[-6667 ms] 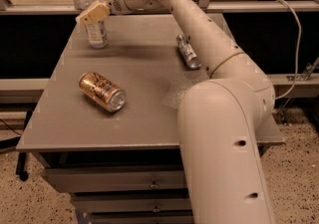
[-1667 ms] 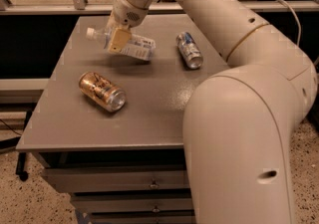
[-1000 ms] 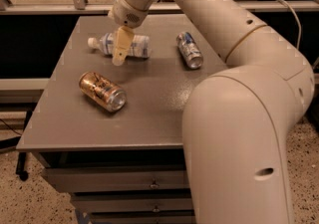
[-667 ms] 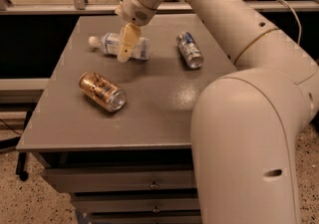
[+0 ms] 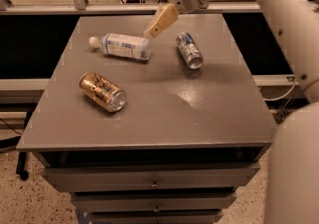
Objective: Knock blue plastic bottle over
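One change is noted: the blue plastic bottle [image 5: 122, 46], upright before, is laid flat on the worktop [image 5: 199, 118] at upper left. The gripper [image 5: 152, 31] is held just right of it, jaws wide open; the task is judged done.

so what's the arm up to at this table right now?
The one-armed robot's job is to knock over the blue plastic bottle, and that looks done: the bottle lies on its side near the back of the table, with its cap pointing left. The gripper hangs just right of the bottle's base and seems clear of it. A gold can and a blue-silver can also lie on their sides, apart from the bottle.
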`<state>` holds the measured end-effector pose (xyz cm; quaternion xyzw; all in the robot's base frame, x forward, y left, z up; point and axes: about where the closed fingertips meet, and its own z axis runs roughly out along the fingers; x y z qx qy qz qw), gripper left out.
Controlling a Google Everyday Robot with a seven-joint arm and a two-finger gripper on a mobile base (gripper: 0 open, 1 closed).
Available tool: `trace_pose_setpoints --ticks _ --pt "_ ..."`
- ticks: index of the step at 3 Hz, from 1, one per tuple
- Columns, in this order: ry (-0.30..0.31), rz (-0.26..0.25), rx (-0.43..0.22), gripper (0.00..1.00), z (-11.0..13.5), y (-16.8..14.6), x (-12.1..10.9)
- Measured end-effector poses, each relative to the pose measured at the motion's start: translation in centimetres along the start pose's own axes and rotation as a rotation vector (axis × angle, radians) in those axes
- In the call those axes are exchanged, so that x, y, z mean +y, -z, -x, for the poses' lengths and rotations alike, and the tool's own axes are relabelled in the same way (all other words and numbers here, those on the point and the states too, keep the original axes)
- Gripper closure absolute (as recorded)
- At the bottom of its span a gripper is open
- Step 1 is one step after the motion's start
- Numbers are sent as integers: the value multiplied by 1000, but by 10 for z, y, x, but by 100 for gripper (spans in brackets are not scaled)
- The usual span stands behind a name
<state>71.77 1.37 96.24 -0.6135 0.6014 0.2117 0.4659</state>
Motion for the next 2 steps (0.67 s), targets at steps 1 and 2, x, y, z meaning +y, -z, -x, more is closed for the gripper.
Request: trace_pose_setpoints --ticks 1,2 --pt "-38 -146 -146 0 4 59 -3" --pt "-82 -230 -148 0 -22 101 -8"
